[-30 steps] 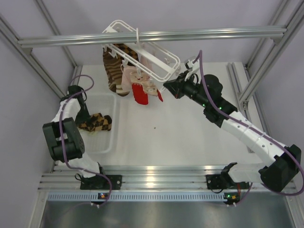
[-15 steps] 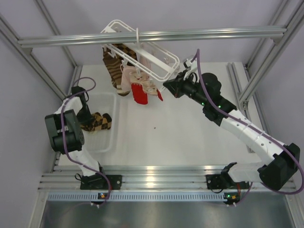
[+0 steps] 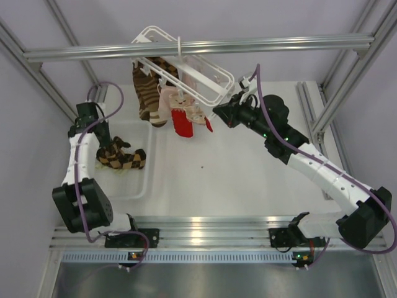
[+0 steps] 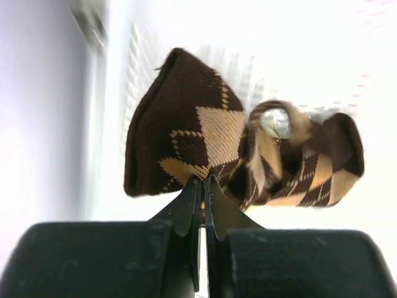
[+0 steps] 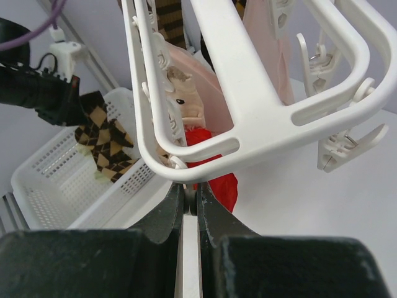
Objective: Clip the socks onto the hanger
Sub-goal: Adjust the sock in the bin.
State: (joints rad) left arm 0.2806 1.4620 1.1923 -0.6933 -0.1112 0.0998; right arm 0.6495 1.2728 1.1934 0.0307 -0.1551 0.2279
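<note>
Moved: the left arm has folded back since a second ago. Its wrist is now up toward the upper left of the overhead view and its base link is lower. The right arm and hanger look the same.
Left gripper (image 4: 202, 184): jaws pinched together on the edge of the loose sock (image 4: 205, 139).
Loose sock: soft knit, dark brown with tan diamonds, bunched into a floppy fold. It's at the left of the overhead view, over the basket (image 3: 141, 186). Can't tell if it touches the bottom.
Basket: white plastic, rectangular, walls full of little slots. The loose sock and something pale yellow-green under it are all I can see in it.
Right gripper (image 5: 190, 195): jaws clamped on a small clip at the end of the hanger (image 5: 248, 81).
Hanger: white plastic open frame, smooth rounded bars, tilted, hooked on the metal bar (image 3: 279, 43) across the top of the overhead view.
Clip (image 5: 338, 149): small, white, dangling off the hanger's corner.
On the hanger: a hung sock (image 3: 147, 93) in the same brown check, a pink sock (image 3: 166, 102) and a red sock (image 3: 182, 122), side by side.
Table (image 3: 248, 180): flat and white.
</note>
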